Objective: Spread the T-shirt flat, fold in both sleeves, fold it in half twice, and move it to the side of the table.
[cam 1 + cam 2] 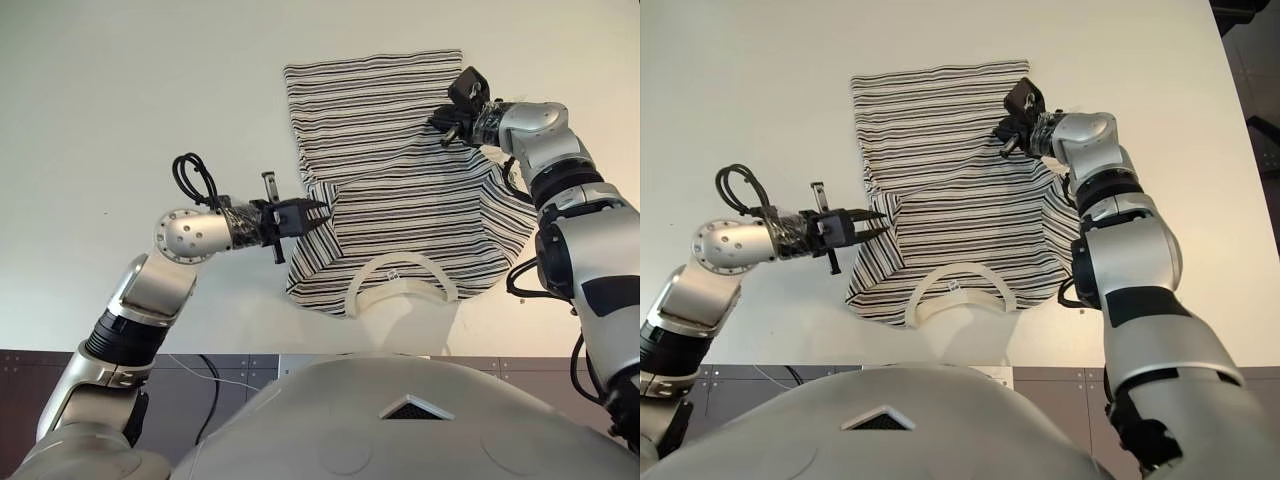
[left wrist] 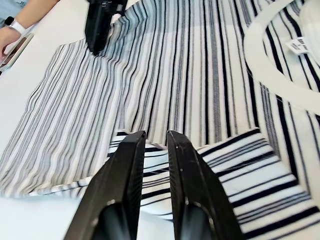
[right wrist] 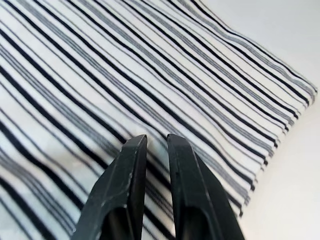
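Observation:
The black-and-white striped T-shirt (image 1: 400, 190) lies on the white table (image 1: 120, 100) with its white collar (image 1: 405, 275) toward me. Its left sleeve (image 1: 322, 190) is folded in over the body. On the right, the cloth flares out in a slanted fold (image 1: 505, 200). My left gripper (image 1: 322, 212) hovers at the shirt's left edge, just over the folded sleeve (image 2: 210, 165), fingers close together with nothing between them. My right gripper (image 1: 440, 122) sits over the shirt's upper right part, near the hem end, fingers also close together above the stripes (image 3: 156, 139).
Bare white tabletop surrounds the shirt, widest to the left and beyond the hem (image 1: 370, 62). The table's near edge (image 1: 200, 345) runs just below the collar. A thin cable (image 1: 215, 385) hangs below that edge.

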Controlling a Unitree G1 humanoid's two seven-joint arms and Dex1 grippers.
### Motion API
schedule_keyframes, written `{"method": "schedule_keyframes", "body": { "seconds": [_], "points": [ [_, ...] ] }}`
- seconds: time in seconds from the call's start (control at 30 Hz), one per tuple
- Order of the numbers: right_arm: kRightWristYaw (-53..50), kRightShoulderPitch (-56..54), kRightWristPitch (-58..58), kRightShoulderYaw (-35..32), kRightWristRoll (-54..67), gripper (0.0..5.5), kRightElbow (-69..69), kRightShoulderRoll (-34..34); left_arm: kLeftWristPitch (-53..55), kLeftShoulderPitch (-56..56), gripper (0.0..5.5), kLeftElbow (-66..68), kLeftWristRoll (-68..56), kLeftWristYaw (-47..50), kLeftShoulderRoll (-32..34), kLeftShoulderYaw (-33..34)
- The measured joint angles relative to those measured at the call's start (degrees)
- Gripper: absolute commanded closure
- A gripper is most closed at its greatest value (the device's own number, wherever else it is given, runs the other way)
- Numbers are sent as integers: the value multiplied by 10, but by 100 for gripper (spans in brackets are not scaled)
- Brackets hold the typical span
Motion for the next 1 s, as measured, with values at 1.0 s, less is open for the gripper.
{"method": "schedule_keyframes", "body": {
  "seconds": [1.0],
  "points": [
    [-84,729,574,-431,497,441,-866,-54,-133,208,468,39,106,198,-24,42]
  ]
}}
